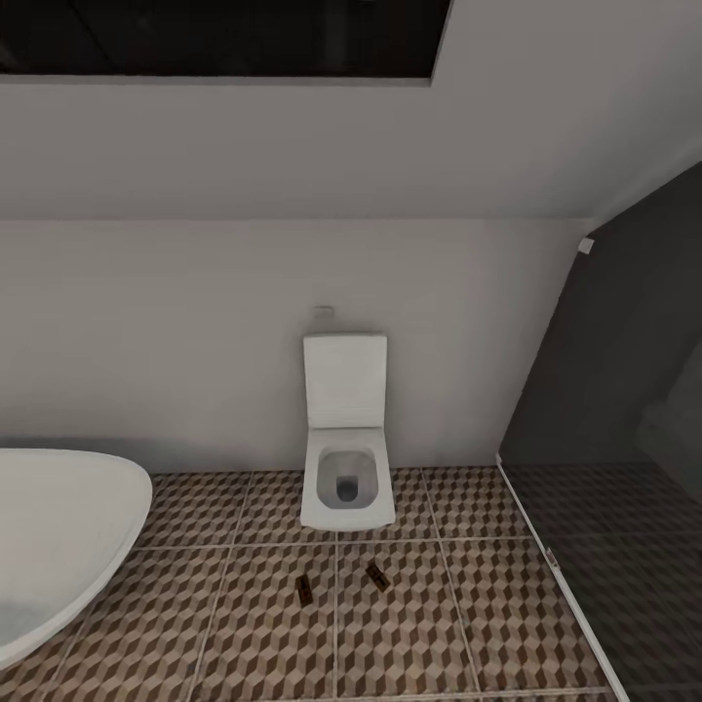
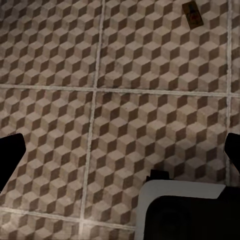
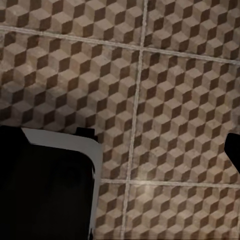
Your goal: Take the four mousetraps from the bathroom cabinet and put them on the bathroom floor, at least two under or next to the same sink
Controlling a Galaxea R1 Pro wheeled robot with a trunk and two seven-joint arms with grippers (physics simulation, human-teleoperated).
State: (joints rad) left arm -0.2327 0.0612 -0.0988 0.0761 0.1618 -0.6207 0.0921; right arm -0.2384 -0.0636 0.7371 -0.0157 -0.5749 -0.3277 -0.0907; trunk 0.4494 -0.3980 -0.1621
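Floor (image 1: pixel 439 624) brown-beige cube pattern; toilet (image 1: pixel 346 439) white; 2 mousetraps (image 1: pixel 305 587) brown.

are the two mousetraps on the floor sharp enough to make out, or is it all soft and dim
Head view: dim, flat light; both mousetraps, left and right, are small, dark, soft smudges on the bathroom floor, and the toilet has clear edges. Left wrist view: one mousetrap shows tan with a dark part, still soft. Right wrist view: unevenly lit tiles, soft.

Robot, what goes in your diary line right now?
mousetraps: two on bathroom floor | near: toilet | hands: empty
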